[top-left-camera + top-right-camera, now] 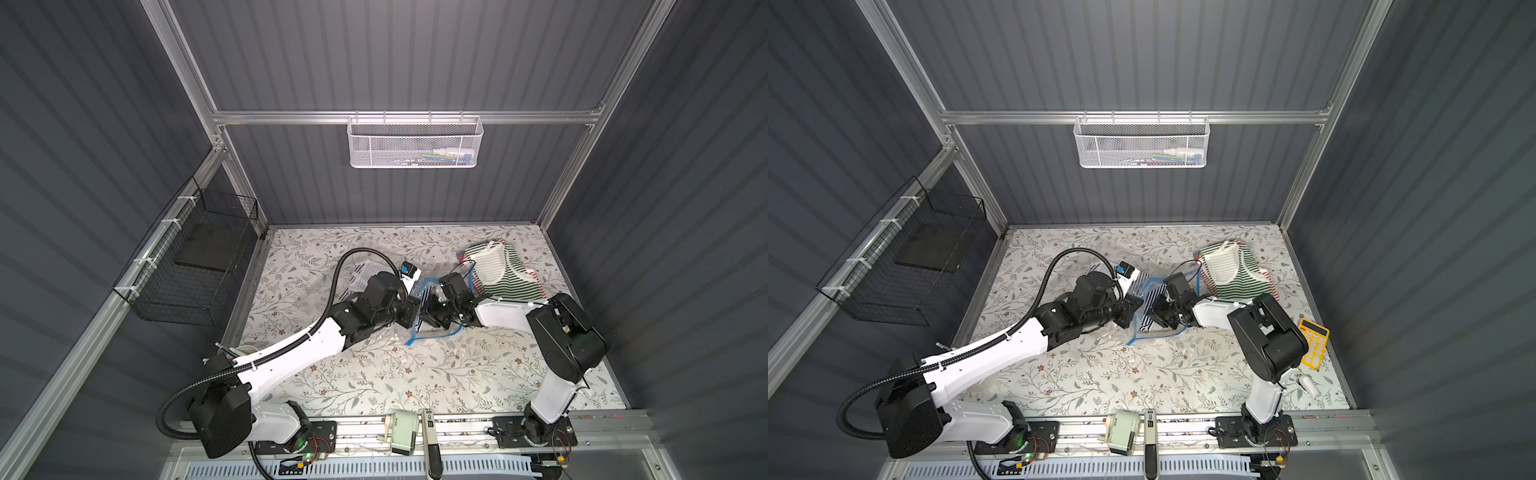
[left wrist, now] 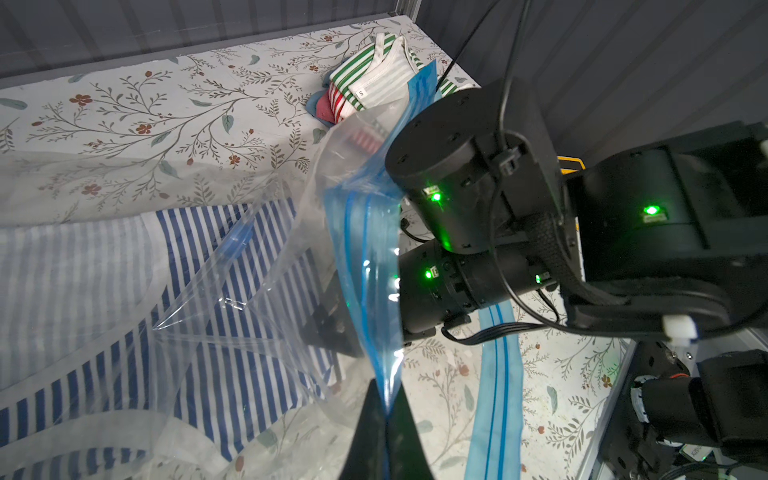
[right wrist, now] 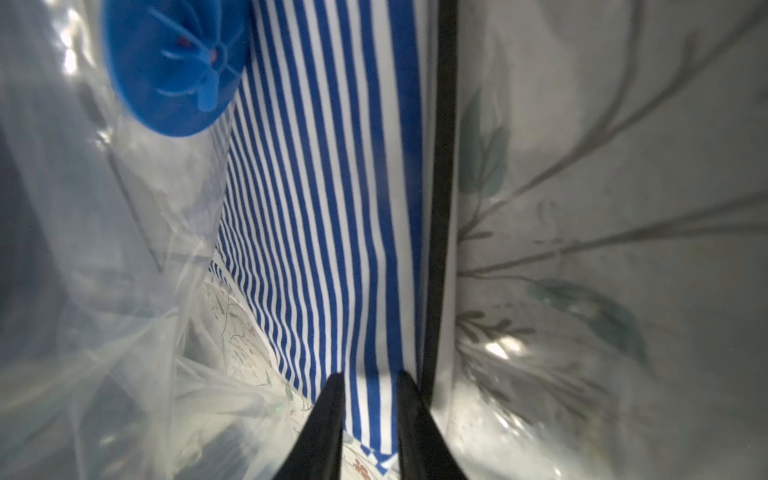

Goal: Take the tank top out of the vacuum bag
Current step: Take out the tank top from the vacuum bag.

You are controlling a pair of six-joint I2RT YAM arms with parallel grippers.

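Left gripper (image 2: 386, 419) is pinching the bag (image 2: 232, 291) by its strip (image 2: 365, 257), holding the mouth open. Right gripper (image 3: 370, 399), inside, is straddling the top (image 3: 332, 208) with narrowed jaws; grip unclear.

Floral-print table (image 1: 374, 374) and what lies on it.
The clear vacuum bag (image 2: 249, 291) lies mid-table, a pile of striped garments (image 1: 498, 270) lies in the far right corner, and 1 yellow calculator (image 1: 1314, 343) lies near the right edge.

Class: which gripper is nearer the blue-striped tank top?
Right. The right gripper has open jaws over the tank top inside the vacuum bag; the left gripper pinches its zip strip.
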